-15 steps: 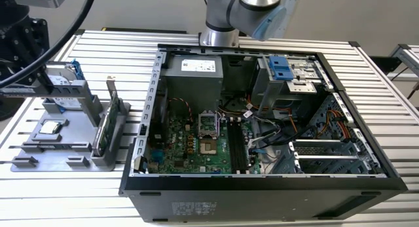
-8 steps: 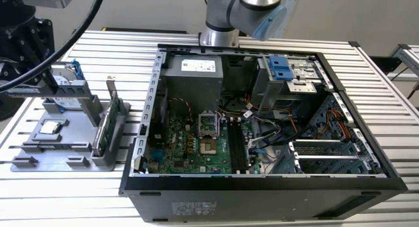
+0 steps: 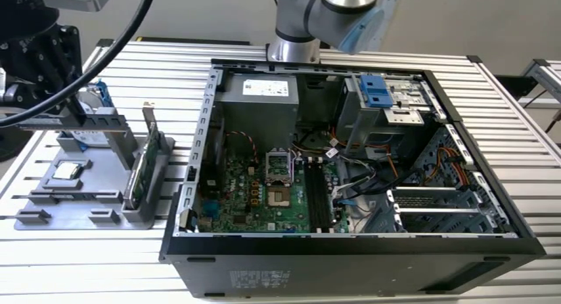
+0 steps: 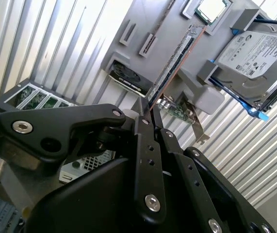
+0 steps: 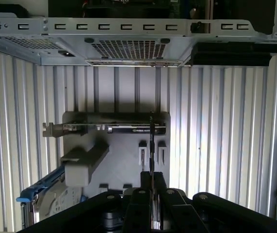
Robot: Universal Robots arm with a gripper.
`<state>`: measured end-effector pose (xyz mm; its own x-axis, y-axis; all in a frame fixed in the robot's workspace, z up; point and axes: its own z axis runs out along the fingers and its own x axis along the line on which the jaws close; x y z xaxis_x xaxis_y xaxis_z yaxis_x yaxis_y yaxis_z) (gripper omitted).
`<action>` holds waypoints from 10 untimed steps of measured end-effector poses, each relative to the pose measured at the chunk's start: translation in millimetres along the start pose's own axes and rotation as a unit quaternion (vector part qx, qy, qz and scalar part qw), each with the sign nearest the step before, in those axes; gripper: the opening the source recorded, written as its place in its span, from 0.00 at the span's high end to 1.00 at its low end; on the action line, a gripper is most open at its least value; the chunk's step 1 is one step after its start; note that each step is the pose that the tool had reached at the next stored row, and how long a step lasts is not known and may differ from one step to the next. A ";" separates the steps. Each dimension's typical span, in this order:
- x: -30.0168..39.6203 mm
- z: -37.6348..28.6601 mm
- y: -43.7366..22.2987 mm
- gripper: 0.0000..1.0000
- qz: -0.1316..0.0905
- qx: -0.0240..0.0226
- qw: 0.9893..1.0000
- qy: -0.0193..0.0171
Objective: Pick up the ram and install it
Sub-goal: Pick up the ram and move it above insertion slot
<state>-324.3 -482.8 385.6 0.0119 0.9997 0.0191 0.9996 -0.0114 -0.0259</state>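
Observation:
The ram (image 4: 173, 65) is a thin dark stick seen edge-on in both wrist views, running out from between my fingers. My gripper (image 4: 145, 114) is shut on the middle of it. In the first wrist view the ram (image 5: 151, 143) stands as a narrow line over the grey holder (image 5: 119, 165), with the gripper (image 5: 151, 178) closed around it. In the exterior view the gripper (image 3: 39, 117) is at the far left above the holder (image 3: 88, 199), and the ram (image 3: 79, 122) lies level there. The stick is clear of its slot.
The open computer case (image 3: 351, 241) fills the middle, with its motherboard (image 3: 254, 192) and long memory slots (image 3: 317, 195). On the holder sit a processor (image 3: 68, 171), a green card with a bracket (image 3: 144, 163) and a silver drive with blue rails (image 4: 254, 58).

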 end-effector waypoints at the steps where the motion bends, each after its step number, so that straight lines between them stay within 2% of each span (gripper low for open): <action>1: 0.0 0.0 1.0 1.00 0.000 0.000 1.000 0.000; 10: 0.1 -0.2 10.0 1.00 0.000 0.000 1.000 0.000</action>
<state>-314.3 -482.7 385.5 0.0119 0.9997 0.0191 0.9996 -0.0114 -0.0258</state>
